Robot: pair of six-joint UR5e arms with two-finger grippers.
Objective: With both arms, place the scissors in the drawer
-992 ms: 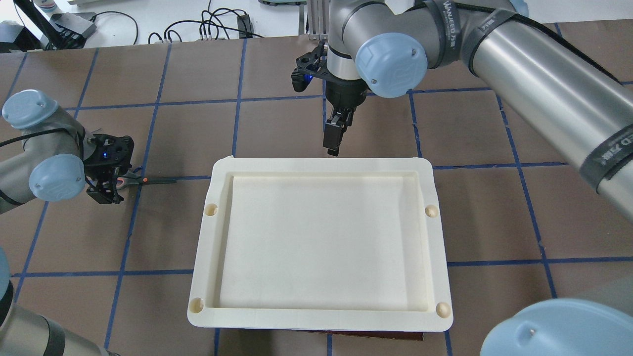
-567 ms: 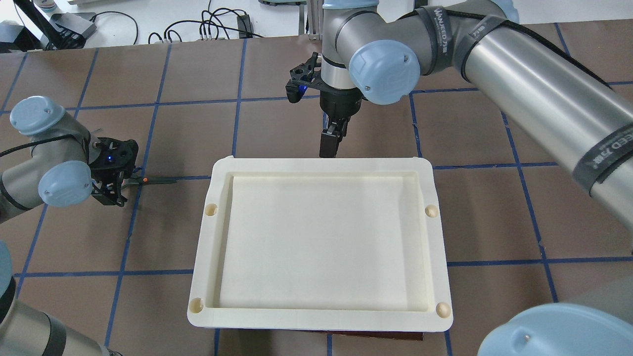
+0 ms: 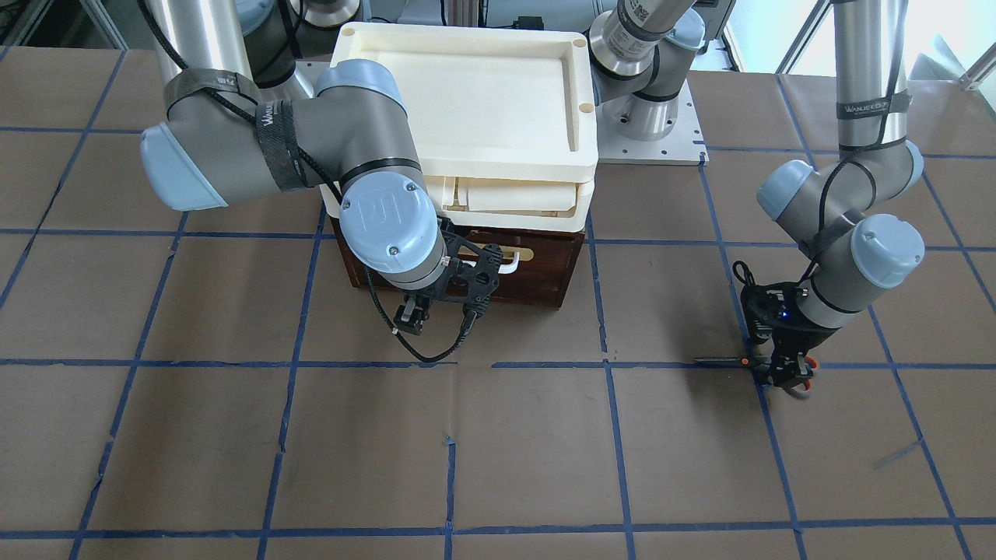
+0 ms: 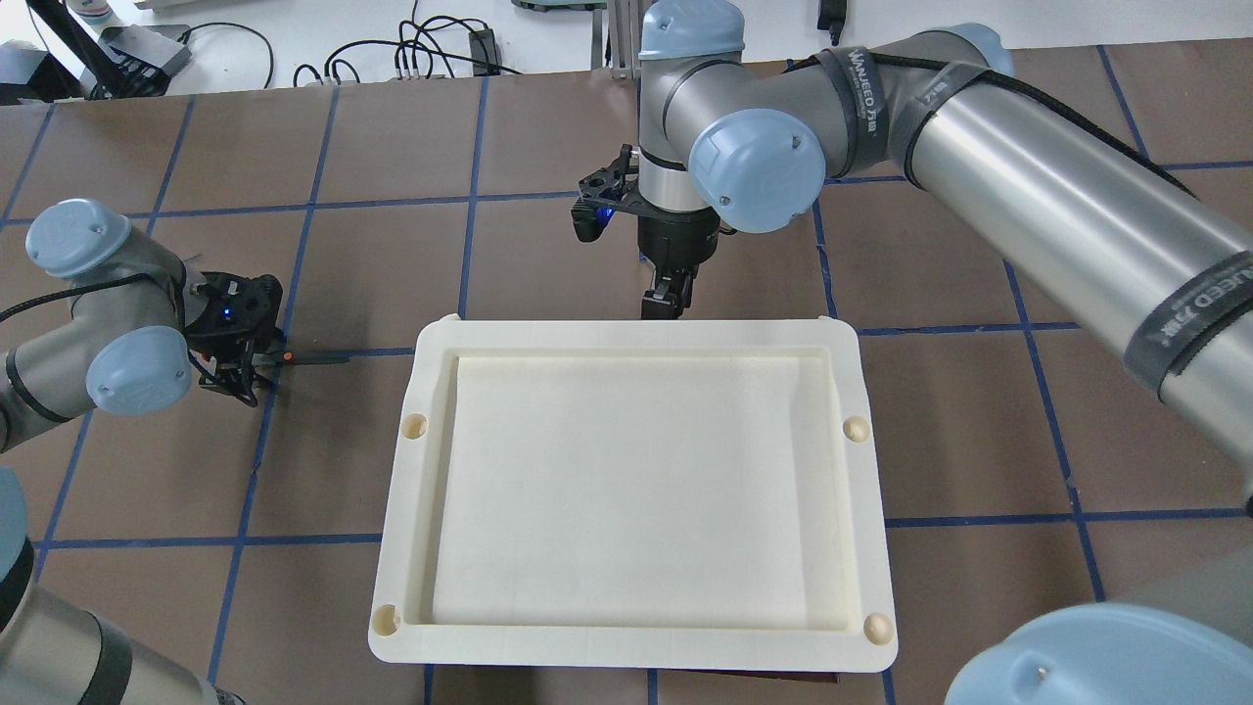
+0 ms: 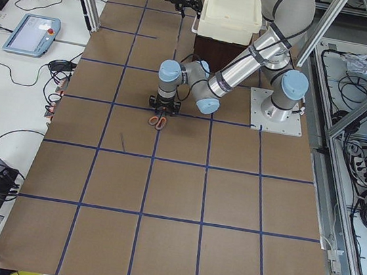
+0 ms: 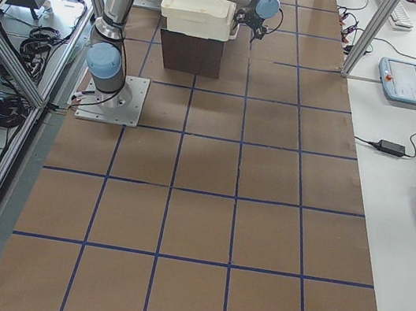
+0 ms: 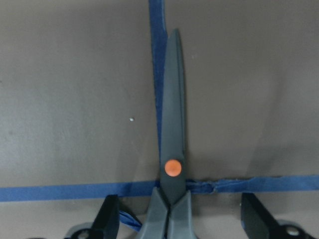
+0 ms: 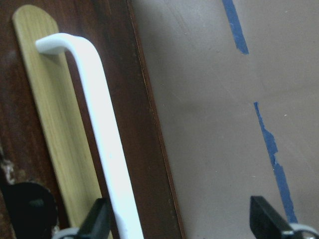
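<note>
Drawer (image 3: 548, 268) closed under stacked trays (image 4: 636, 331); scissors (image 7: 172, 129) lie between wide left jaws; right jaws wide too

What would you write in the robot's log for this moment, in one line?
left gripper open, astride scissors on table | right gripper open at drawer handle | drawer shut

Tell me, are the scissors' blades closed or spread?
Closed: in the left wrist view the scissors show one narrow dark strip ending in a single tip.
</note>
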